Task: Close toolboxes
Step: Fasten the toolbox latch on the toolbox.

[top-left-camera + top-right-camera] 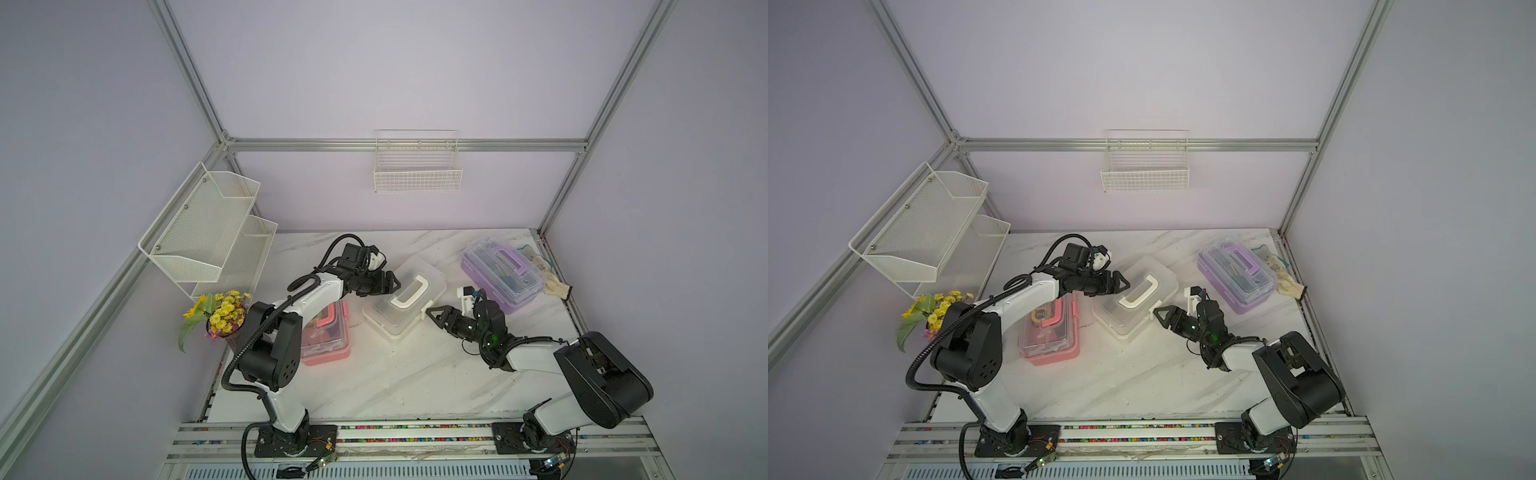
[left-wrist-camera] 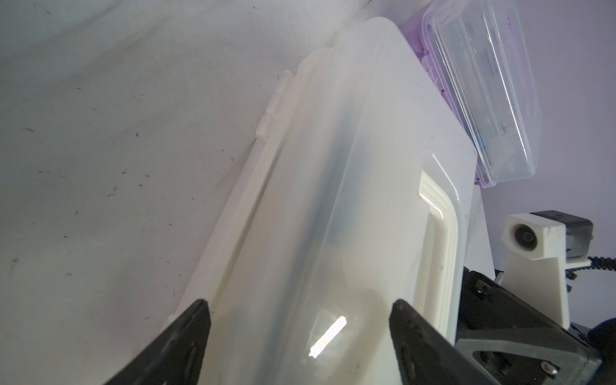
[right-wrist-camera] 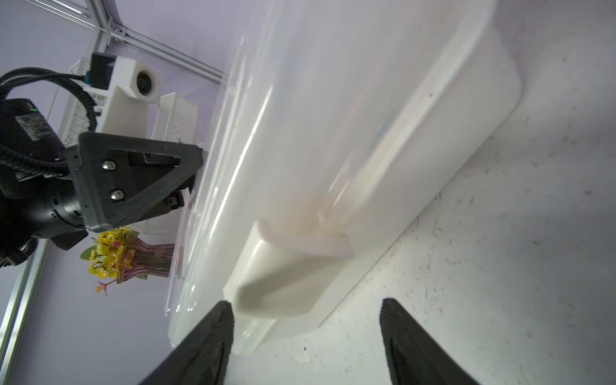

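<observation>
The white toolbox (image 1: 405, 297) (image 1: 1136, 299) lies slantwise mid-table with its lid down and its handle flat. My left gripper (image 1: 395, 284) (image 2: 298, 305) is open at its far-left end, fingers spread over the lid. On the near-right side my right gripper (image 1: 430, 311) (image 3: 305, 303) is open, and the box's white latch flap (image 3: 283, 276) sticks out just ahead of its fingers. My left arm partly hides the pink toolbox (image 1: 328, 336) (image 1: 1050, 332). The purple toolbox (image 1: 503, 270) (image 1: 1235, 274) stands at the back right.
A vase of yellow flowers (image 1: 222, 318) stands at the table's left edge under a two-tier white mesh shelf (image 1: 208, 232). A white wire basket (image 1: 417, 166) hangs on the back wall. A crumpled cloth (image 1: 555, 286) lies beside the purple toolbox at the right edge.
</observation>
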### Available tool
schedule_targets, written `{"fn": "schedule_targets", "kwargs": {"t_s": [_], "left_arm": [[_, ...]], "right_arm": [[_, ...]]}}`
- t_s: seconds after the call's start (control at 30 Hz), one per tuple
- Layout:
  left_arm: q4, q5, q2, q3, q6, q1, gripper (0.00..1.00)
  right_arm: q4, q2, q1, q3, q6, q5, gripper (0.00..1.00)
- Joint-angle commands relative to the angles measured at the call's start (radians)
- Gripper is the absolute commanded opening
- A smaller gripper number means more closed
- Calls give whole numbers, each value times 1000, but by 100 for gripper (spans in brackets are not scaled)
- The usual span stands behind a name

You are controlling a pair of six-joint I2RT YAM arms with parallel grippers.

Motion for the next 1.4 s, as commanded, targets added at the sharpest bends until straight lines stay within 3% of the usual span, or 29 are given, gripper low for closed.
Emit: {"fn": "schedule_targets", "kwargs": {"t_s": [0.0,0.5,0.83,1.17,1.37], "left_arm": [[-30,15,-30,-33,-8,-22,85],[-31,14,-40,-39,-12,-22,85],[-30,14,-37,-38,-10,-22,85],[-30,18,-33,-42,-9,-23,85],[-30,18,-27,-44,-10,-23,85]], "right_arm": [[0,-28,-4,30,-14,18,74],[116,132,-3,33,24,27,71],[17,58,-3,57,-21,49,73],[70,147,-1,61,2,42,73],[24,94,-1,84,-21,38,72]]}}
